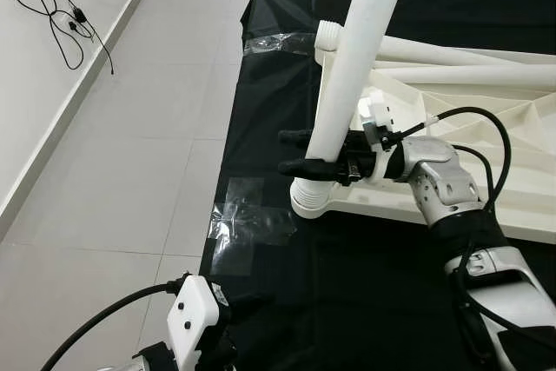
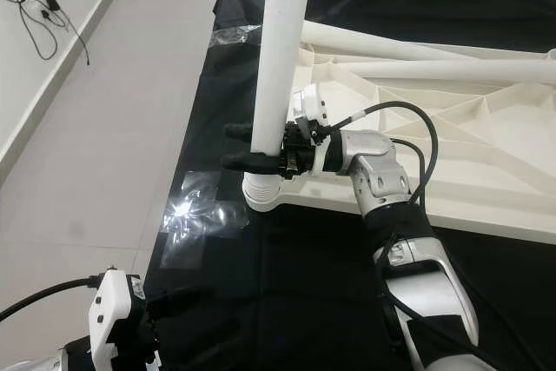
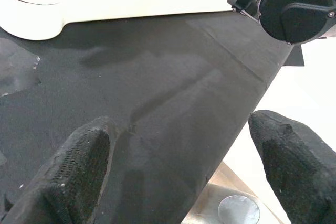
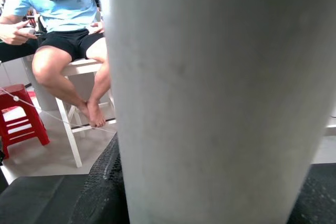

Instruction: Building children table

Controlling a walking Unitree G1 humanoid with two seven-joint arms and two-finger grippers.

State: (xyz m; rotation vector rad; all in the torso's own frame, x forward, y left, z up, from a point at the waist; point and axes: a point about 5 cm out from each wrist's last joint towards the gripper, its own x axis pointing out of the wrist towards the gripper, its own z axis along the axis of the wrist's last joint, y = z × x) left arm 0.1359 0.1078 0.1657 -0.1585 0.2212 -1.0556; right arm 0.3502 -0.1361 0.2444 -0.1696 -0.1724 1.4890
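Observation:
A white children's tabletop (image 1: 486, 102) lies upside down on a black-covered table (image 1: 287, 301). A long white leg (image 1: 356, 58) rises, slightly tilted, from the round socket (image 1: 311, 197) at the tabletop's near left corner. My right gripper (image 1: 291, 152) is shut on this leg just above the socket, and the leg (image 4: 220, 93) looms close between its fingers in the right wrist view. Two more white legs (image 1: 434, 51) lie across the tabletop. My left gripper (image 3: 184, 166) hovers open and empty over the black cloth at the table's near left corner.
Clear tape patches (image 1: 248, 215) stick to the cloth near the table's left edge. Tiled floor (image 1: 130, 145) lies to the left, with black cables (image 1: 61, 15) by the wall. A person (image 4: 68, 30) sits on a white stool beyond the table, beside a red stool (image 4: 18, 114).

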